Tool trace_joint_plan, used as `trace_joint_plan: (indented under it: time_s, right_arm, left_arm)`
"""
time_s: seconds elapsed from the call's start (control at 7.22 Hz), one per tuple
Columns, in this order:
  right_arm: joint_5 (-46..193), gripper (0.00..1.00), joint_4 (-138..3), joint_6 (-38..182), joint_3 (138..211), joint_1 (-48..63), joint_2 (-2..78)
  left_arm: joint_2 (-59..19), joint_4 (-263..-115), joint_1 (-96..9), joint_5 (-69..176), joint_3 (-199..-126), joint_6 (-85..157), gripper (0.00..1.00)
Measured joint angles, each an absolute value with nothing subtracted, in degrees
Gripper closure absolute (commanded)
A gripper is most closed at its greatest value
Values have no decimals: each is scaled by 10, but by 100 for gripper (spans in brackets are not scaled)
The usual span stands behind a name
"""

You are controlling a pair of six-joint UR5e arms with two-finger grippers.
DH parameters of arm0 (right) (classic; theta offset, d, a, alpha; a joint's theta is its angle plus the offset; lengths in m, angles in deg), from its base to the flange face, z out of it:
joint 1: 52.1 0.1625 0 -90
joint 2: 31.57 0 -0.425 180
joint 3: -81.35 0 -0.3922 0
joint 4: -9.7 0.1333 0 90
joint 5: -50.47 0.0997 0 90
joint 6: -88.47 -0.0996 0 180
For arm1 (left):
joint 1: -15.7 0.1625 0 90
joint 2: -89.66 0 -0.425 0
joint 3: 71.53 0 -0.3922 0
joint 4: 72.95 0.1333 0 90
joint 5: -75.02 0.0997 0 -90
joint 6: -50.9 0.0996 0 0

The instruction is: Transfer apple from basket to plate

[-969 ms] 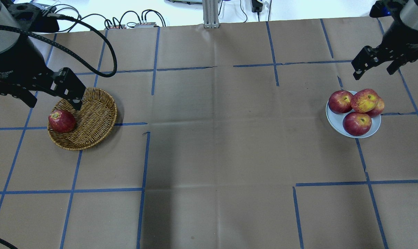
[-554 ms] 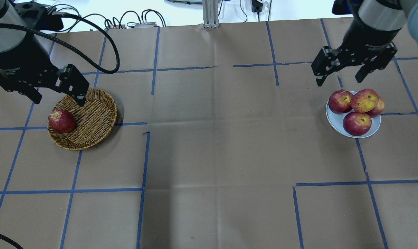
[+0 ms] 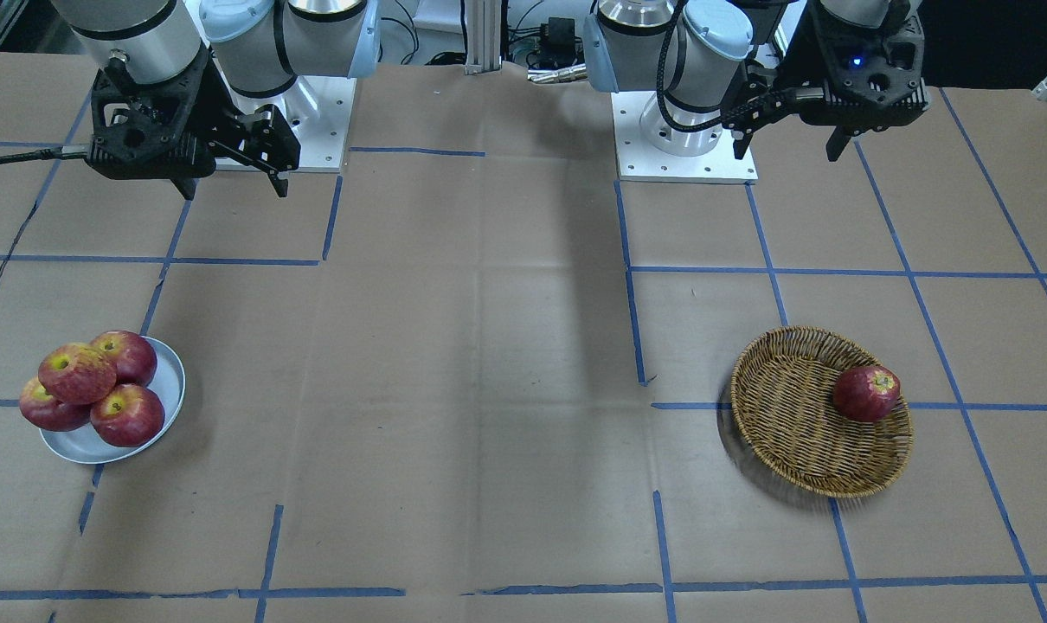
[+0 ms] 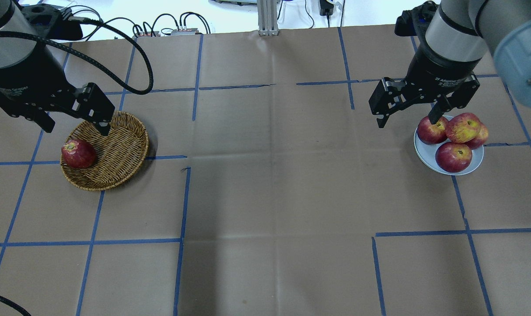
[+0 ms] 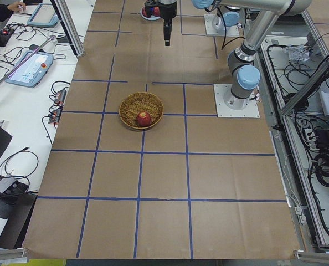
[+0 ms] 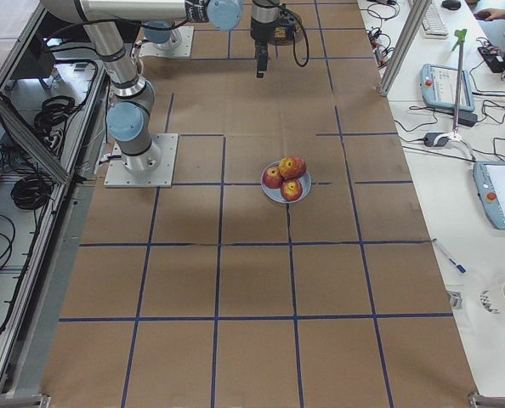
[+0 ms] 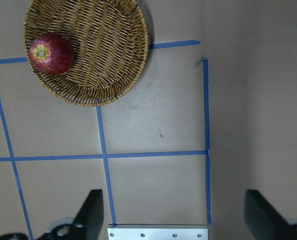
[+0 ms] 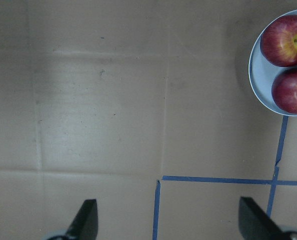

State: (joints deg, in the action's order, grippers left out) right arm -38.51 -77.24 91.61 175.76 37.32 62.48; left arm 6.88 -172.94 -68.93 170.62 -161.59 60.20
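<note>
A: Apple [image 4: 78, 154] position?

B: Left side of the overhead view, in the basket [image 4: 120, 145], resting against its left wall. Nothing grips it.

A: Left gripper [image 4: 75, 128]?

B: Raised off the table and seen over the basket's upper rim. Jaws spread wide, empty. My judgement: opened to straddle the fruit, descent not yet made.

A: Right gripper [image 4: 406, 123]?

B: Also wide open and empty, high above the table and away from the plate [image 4: 425, 153]. Four apples [image 4: 453, 136] crowd the plate and only its left crescent is bare, so placement looks tight.
</note>
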Motion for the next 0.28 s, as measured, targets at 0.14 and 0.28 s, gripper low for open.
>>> trace_joint_plan:
  time_s: [0.14,0.28]
  right_arm:
    - [-386,0,-774,916,1759,373,625]
    - [-387,0,-774,916,1759,374,625]
  left_arm:
    - [66,-1729,-689,1706,-1617,602,0]
    - [62,-1729,-689,1706,-1618,602,0]
